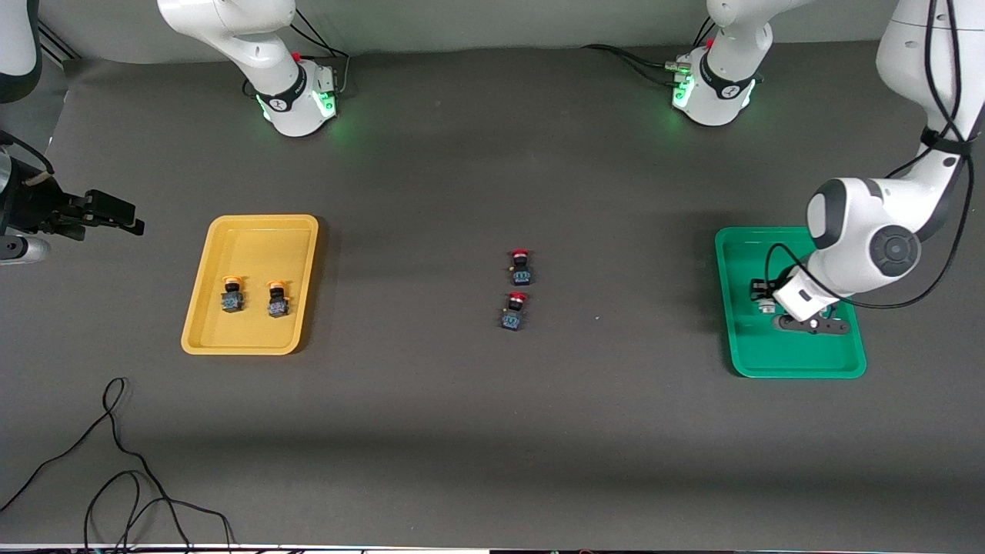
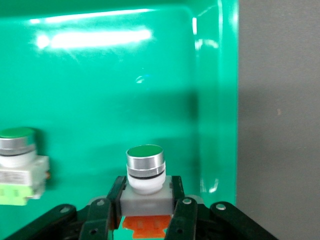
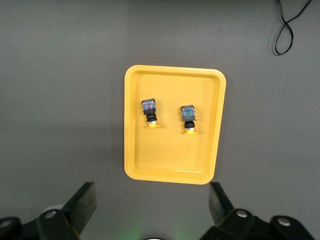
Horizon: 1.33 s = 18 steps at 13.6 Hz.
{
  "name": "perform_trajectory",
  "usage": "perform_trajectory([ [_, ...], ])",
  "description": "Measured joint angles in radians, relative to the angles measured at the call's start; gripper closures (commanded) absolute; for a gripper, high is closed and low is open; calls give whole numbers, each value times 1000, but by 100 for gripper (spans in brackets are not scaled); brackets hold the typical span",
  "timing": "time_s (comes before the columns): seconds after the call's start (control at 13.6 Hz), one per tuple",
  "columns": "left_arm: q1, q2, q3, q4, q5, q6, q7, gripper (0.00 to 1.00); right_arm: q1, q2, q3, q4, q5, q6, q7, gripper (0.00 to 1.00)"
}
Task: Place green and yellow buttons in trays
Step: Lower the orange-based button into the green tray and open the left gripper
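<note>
The left gripper [image 2: 146,212] is low in the green tray [image 1: 739,346], its fingers closed on a green button [image 2: 145,172], beside what seems a second one [image 2: 17,160]. The right gripper [image 3: 152,207] waits wide open high above the yellow tray [image 1: 202,338], where two yellow buttons [image 1: 232,294] lie.

Glossy green plastic tray [image 2: 100,75] with bright glare streaks, smooth yellow plastic tray [image 3: 172,170] with softer sheen, matt dark grey cloth-like table cover [image 1: 477,431], green-capped button [image 2: 145,167] with shiny metal collar on white plastic body
</note>
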Motion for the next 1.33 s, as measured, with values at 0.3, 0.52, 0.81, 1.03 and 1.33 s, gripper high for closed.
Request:
perform_trajectory([
  [0.3,-7,35,4,0,17,33,-12,100,0,-3,8,0,-25,5,42,0],
  [0.52,-2,59,9,0,31,61,-12,100,-1,-3,10,0,-27,10,50,0],
  [0.81,-1,63,10,2,36,69,-12,0,-15,-3,23,0,-27,13,51,0],
  [1.03,0,51,11,13,38,65,-12,0,-15,-3,30,1,-27,13,52,0],
  [1.33,0,-61,3,76,39,-121,-12,0,-15,-4,30,1,-28,13,53,0],
])
